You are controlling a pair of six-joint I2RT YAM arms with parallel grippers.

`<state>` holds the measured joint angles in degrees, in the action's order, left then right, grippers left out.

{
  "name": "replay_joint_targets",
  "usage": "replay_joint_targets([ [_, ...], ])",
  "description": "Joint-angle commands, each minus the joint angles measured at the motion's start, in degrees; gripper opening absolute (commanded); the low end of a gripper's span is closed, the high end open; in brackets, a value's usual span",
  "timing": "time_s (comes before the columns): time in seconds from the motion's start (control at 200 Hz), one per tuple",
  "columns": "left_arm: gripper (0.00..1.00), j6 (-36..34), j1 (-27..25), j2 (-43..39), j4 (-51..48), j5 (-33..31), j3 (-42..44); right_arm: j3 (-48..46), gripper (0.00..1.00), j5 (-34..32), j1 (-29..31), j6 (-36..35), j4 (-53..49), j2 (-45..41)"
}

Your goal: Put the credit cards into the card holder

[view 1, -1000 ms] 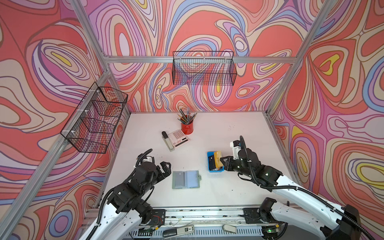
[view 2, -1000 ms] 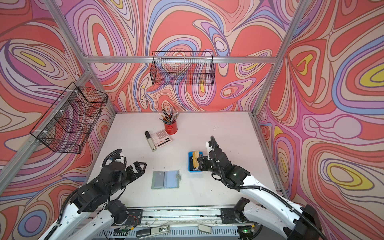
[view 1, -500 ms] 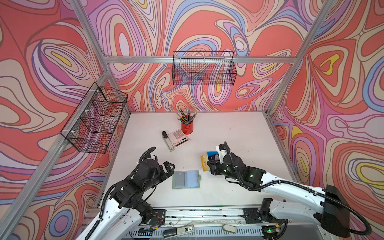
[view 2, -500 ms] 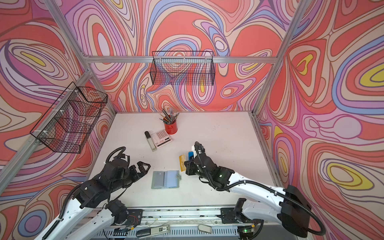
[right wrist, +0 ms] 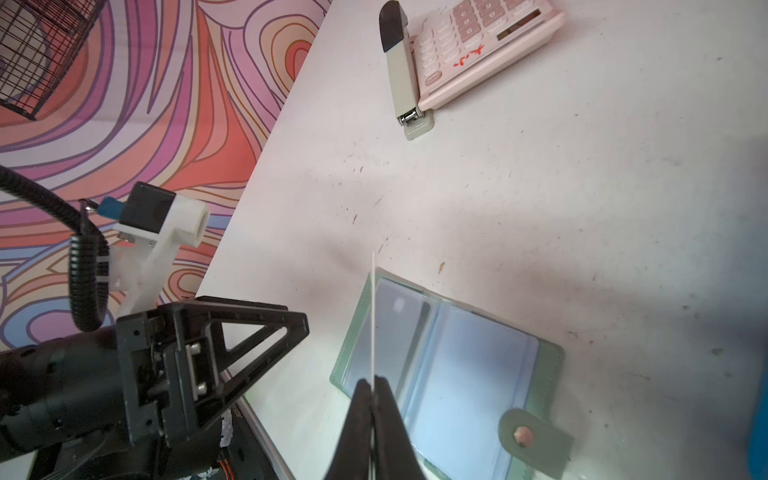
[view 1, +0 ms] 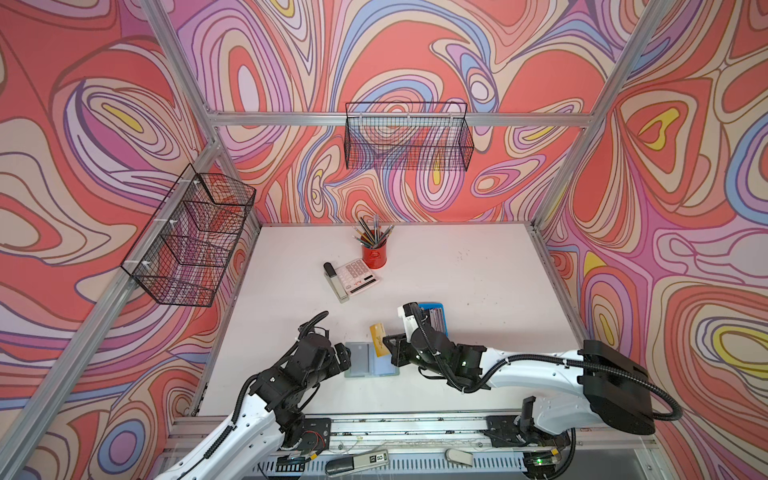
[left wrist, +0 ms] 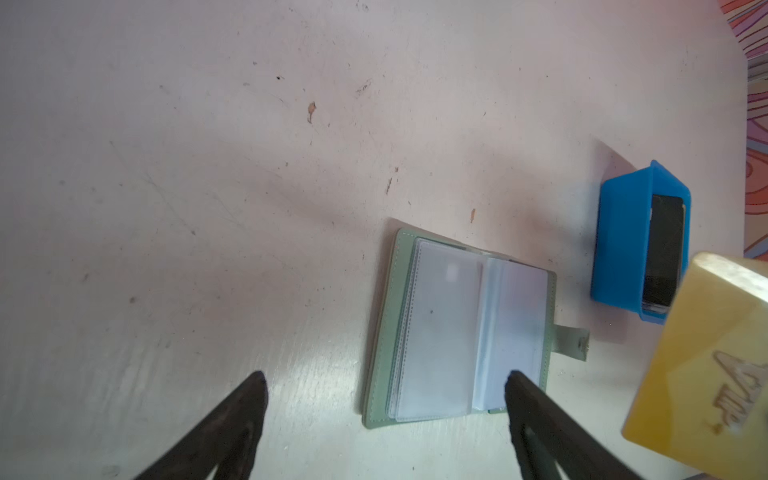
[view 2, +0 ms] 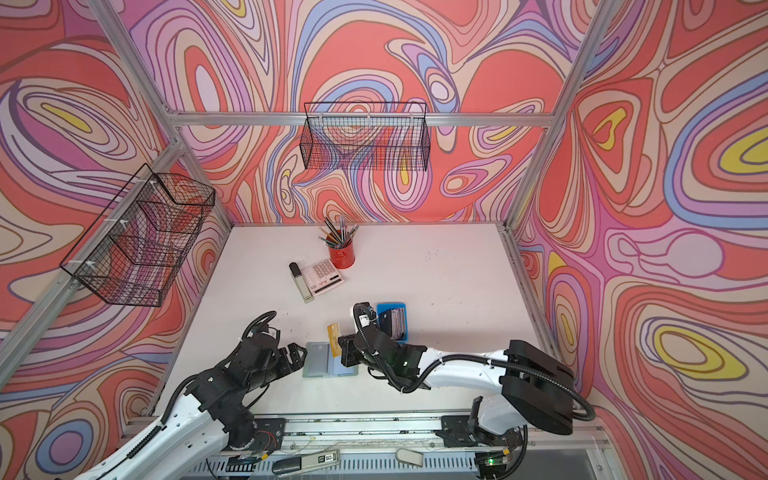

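The card holder (view 1: 371, 360) lies open and flat on the white desk (view 1: 478, 270), its clear sleeves facing up and its snap tab (right wrist: 534, 440) stretched out on the desk. The right pincer (right wrist: 372, 388) is clamped on a yellow card (view 1: 378, 338), gripping it by one edge and holding it on edge above the holder's right page; from the right wrist view the card shows only as a thin line. The left pincer (left wrist: 384, 384) stands with its jaws apart at the holder's left edge, one fingertip (left wrist: 517, 380) over the sleeves. The remaining cards (view 2: 395, 322) stand in a blue tray (left wrist: 623, 245) just behind the right arm, near the holder. Farther back, well apart from both, sit a pink calculator (view 1: 357, 276) with a stapler (view 1: 334, 282) touching its side, and a red cup of pencils (view 1: 374, 253).
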<state>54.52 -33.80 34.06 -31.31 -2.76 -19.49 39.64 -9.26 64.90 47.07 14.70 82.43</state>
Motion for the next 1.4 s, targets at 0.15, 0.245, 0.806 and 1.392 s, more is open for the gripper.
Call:
replay_joint_targets([
  [0.15, 0.72, -1.36, 0.13, 3.85, 6.84, 2.98, 2.74, -1.05, 0.00, 1.17, 0.33, 3.15, 8.92, 5.03],
  [0.245, 0.69, -0.82, 0.12, 4.31, 8.18, 3.44, 3.67, -1.71, 0.00, 1.18, 0.36, 4.35, 10.16, 6.41],
  [0.806, 0.51, -1.60, 0.13, 13.57, 17.43, 5.47, 6.38, -6.15, 0.00, 1.60, 0.33, 15.04, 17.56, 13.96],
  [1.392, 0.47, -1.12, 0.14, 11.91, 18.60, 6.71, 8.05, -6.55, 0.00, 3.95, 0.33, 20.42, 23.19, 19.37],
])
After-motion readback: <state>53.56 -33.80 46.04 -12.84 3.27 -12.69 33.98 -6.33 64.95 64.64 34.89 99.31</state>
